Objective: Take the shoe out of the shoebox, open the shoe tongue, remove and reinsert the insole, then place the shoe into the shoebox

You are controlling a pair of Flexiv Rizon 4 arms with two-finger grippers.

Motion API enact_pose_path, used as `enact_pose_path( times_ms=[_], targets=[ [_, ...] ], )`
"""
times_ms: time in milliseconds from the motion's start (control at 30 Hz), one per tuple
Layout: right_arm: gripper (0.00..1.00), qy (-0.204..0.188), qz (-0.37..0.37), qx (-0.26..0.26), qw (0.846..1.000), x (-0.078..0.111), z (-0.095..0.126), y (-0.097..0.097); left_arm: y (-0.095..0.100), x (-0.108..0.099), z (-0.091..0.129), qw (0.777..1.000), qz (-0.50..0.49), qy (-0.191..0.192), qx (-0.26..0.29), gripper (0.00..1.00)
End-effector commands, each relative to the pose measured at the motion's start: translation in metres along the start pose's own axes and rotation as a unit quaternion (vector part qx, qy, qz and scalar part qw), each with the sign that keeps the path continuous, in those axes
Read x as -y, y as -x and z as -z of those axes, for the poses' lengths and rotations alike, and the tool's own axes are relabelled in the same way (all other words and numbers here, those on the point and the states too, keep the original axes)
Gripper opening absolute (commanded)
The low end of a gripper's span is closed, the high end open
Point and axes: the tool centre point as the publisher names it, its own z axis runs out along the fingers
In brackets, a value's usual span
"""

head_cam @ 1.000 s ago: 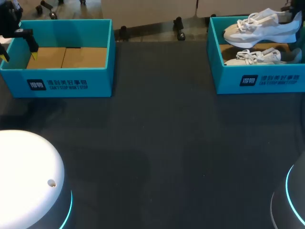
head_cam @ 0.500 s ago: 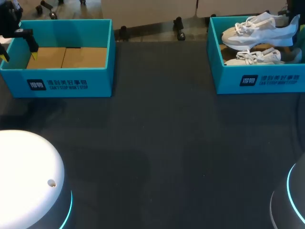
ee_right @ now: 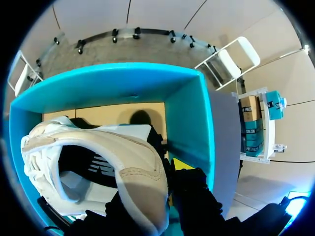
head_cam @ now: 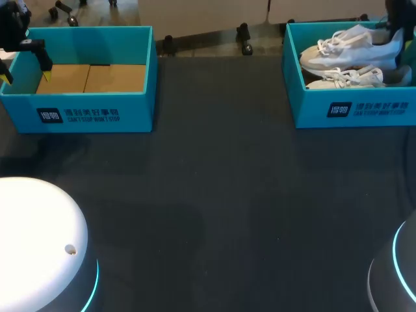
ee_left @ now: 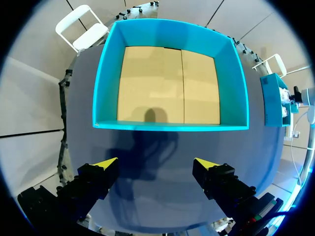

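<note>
A white and beige shoe hangs low inside the right teal shoebox, just above a second white shoe lying on the box floor. My right gripper is shut on the hanging shoe at its heel collar, one finger inside and one outside, next to the box wall. In the head view that gripper shows only as a dark shape at the box's far right corner. My left gripper stands open and empty beside the near wall of the left teal box.
The left teal box holds only its cardboard floor. Between the two boxes stretches the dark table. The rounded bases of my arms sit at the near left and near right.
The right gripper has lowered the held shoe into the right shoebox and shifted it slightly left. The left arm has kept still.
</note>
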Motion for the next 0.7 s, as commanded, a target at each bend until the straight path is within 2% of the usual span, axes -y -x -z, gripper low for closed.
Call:
enact_pose_path(
  times_ms=[33, 333, 700],
  targets=[
    [0.00, -0.002, -0.001, -0.002, 1.000, -0.001, -0.008, -0.004, 0.000, -0.002, 0.001, 1.000, 0.000, -0.001, 0.001, 1.00],
    [0.00, -0.011, 0.000, -0.002, 1.000, -0.002, -0.022, -0.008, 0.000, -0.002, 0.001, 1.000, 0.000, -0.001, 0.001, 1.00],
    [0.00, -0.019, -0.002, -0.032, 0.999, 0.002, -0.041, -0.009, 0.000, -0.002, 0.001, 1.000, 0.000, -0.001, 0.001, 1.00]
  ],
)
